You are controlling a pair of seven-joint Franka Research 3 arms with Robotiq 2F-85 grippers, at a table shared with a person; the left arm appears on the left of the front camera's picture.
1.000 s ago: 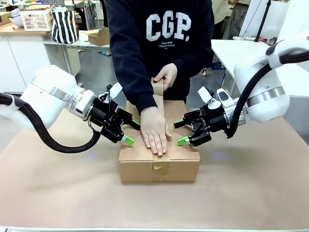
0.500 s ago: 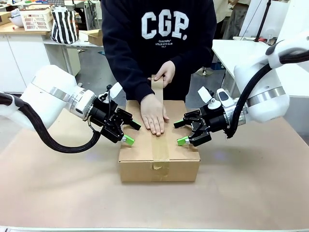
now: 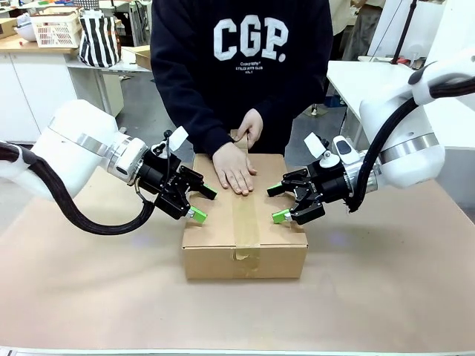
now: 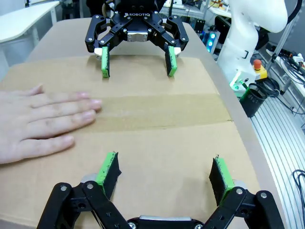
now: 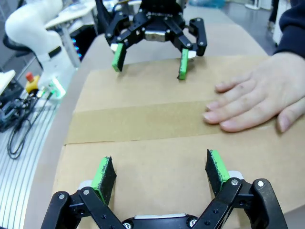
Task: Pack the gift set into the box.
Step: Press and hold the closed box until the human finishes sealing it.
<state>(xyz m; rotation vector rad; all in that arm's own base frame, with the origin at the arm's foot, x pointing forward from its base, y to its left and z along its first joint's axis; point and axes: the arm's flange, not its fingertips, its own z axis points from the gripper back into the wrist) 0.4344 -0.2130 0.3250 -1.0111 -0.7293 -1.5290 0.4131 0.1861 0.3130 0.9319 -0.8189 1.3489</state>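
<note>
Closed box (image 3: 245,237) between both open, empty grippers, left (image 3: 199,205) and right (image 3: 277,203); tape along its length.

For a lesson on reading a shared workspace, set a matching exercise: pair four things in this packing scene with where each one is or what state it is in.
Column 1:
1. left gripper
2. right gripper
3. person's flat hand
4. strip of brown tape

Column 2:
A. palm down on the far part of the box top
B. open, over the box's right edge
C. along the closed flaps' seam and over the near edge
D. open, over the box's left edge

Pairs: 1-D, 2-B, 3-A, 4-C
</note>
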